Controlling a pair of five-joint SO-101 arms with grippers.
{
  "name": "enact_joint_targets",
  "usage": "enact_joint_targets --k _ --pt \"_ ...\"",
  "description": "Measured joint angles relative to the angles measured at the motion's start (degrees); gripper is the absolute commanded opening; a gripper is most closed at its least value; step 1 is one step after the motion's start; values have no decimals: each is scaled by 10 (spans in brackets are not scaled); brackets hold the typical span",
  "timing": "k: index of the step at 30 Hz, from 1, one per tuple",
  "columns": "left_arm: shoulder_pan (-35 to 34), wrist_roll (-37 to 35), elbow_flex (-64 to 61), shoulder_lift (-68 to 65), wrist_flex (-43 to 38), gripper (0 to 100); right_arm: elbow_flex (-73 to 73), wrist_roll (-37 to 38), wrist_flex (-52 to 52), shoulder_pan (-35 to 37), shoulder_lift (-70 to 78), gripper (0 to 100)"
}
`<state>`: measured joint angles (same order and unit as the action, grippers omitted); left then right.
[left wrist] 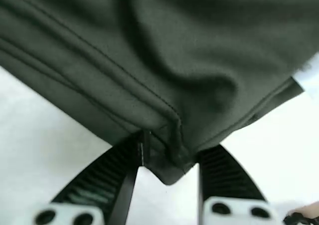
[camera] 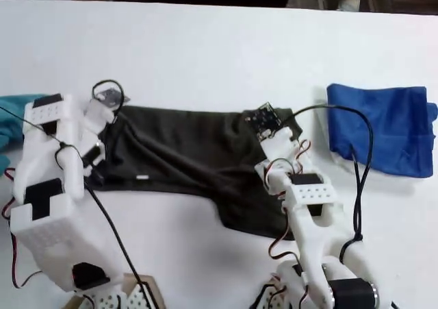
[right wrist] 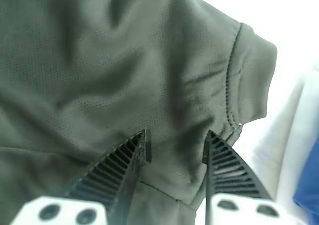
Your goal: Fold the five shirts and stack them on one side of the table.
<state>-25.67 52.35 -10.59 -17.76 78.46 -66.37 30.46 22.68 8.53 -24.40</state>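
Observation:
A dark green shirt (camera: 185,151) lies spread and creased across the middle of the table. My left gripper (camera: 102,136) is at its left edge. In the left wrist view the left gripper (left wrist: 172,152) stands open, with a bunched corner of the shirt's hem (left wrist: 169,172) between its fingers. My right gripper (camera: 272,127) is at the shirt's far right corner. Seen from the right wrist, the right gripper (right wrist: 176,137) is open, its tips down on the wrinkled shirt (right wrist: 99,60) near a sleeve hem (right wrist: 249,80).
A folded blue shirt (camera: 380,127) lies at the table's right side, close to the right arm. A teal shirt (camera: 10,117) pokes in at the left edge behind the left arm. Bare white table (camera: 219,48) stretches along the far side.

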Motion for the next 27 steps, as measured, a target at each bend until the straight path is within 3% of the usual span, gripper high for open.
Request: enact_joint_targets --k 11,18,24,27 --pt "-18 0 86 0 151 26 0 0 0 0 0 176" --pt "-61 54 87 -3 194 32 0 0 -5 0 0 176" --pt "-64 58 87 -3 194 199 0 0 -6 0 0 176" --pt "-64 61 87 -3 205 204 -2 0 -6 0 0 176"
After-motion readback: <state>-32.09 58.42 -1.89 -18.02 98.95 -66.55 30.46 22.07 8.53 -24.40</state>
